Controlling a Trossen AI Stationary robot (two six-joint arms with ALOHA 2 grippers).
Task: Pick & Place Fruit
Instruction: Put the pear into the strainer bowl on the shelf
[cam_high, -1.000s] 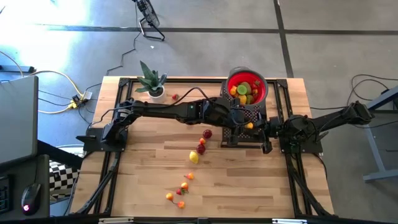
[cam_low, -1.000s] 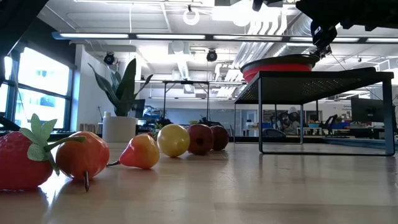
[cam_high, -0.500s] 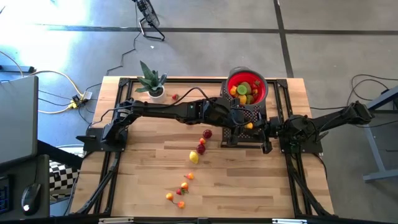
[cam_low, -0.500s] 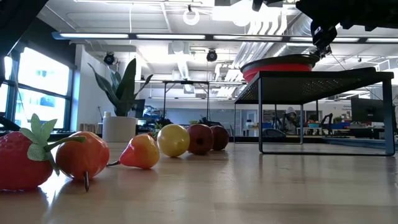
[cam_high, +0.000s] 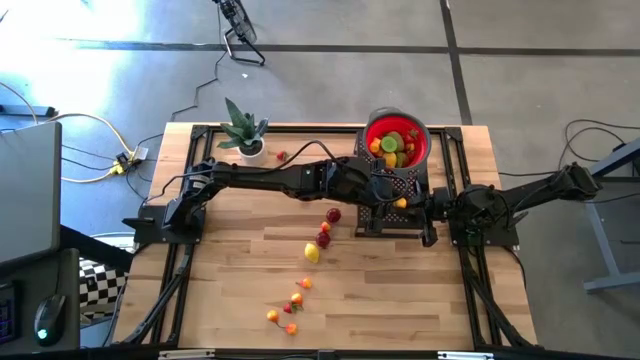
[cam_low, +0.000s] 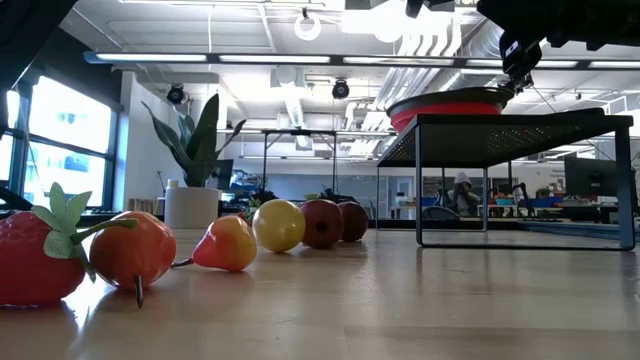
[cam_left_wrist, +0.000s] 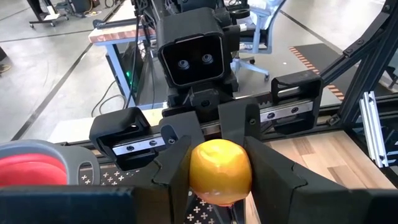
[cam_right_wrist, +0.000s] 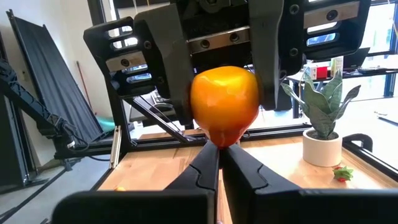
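Wooden surface (cam_high: 250, 300) carries a black mesh stand (cam_high: 395, 205) topped by a red bowl (cam_high: 420, 140) of fruit. Above the stand, the left hand (cam_left_wrist: 217, 171) grips an orange fruit (cam_left_wrist: 219, 172). The right hand (cam_right_wrist: 219, 165), fingers closed on the stem, sits just beneath that fruit.

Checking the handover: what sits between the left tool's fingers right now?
An orange fruit is clamped between the left tool's fingers, clearest in the left wrist view. The shut right tool sits just beneath it.
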